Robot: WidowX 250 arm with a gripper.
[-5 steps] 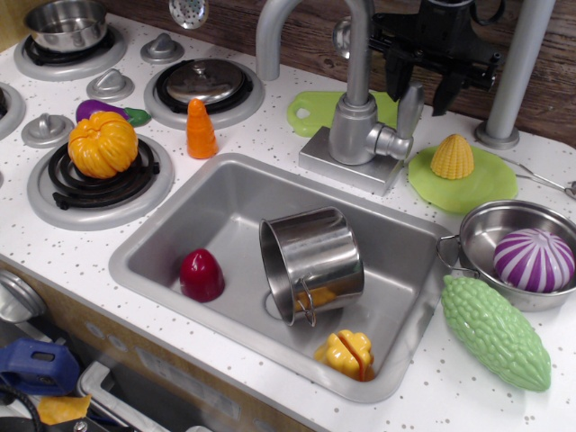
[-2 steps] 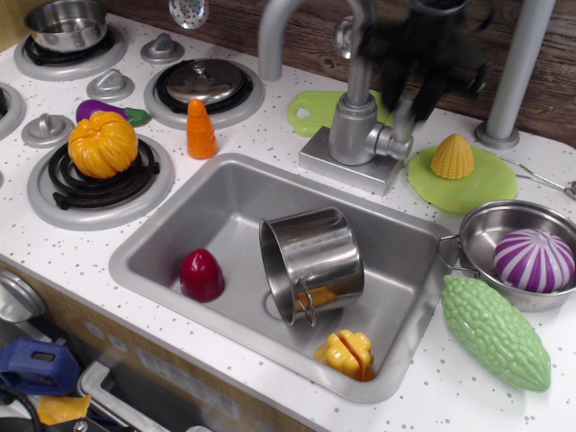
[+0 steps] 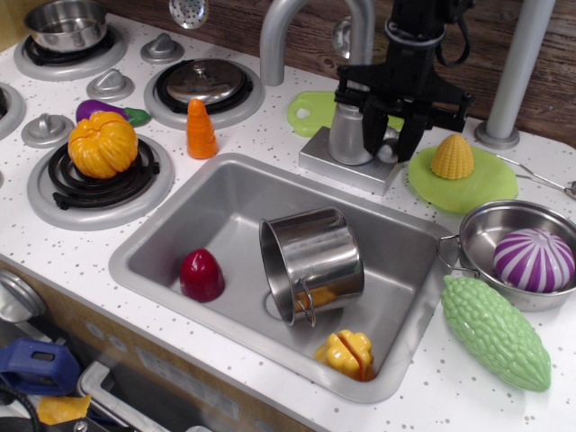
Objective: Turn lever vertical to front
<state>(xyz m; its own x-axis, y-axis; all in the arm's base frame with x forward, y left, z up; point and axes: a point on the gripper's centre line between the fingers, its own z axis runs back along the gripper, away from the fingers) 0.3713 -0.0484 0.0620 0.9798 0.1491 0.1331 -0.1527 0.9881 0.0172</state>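
Observation:
The faucet stands behind the sink, its curved spout rising to the left. The lever is jointed to the right side of the faucet's base; only a small silver part shows between my fingers, and its paddle is hidden by the gripper. My black gripper has come down from above, with one finger left of the lever and the other right of it. The jaws stand apart around the lever; I cannot tell whether they touch it.
The sink holds a tipped steel pot, a red piece and a yellow piece. A corn piece on a green plate, a bowl with a purple onion, a green gourd and a grey pole are to the right.
My gripper has moved left and down from behind the faucet's right side, to straddle the lever. The lever's upright paddle, seen earlier, is now covered.

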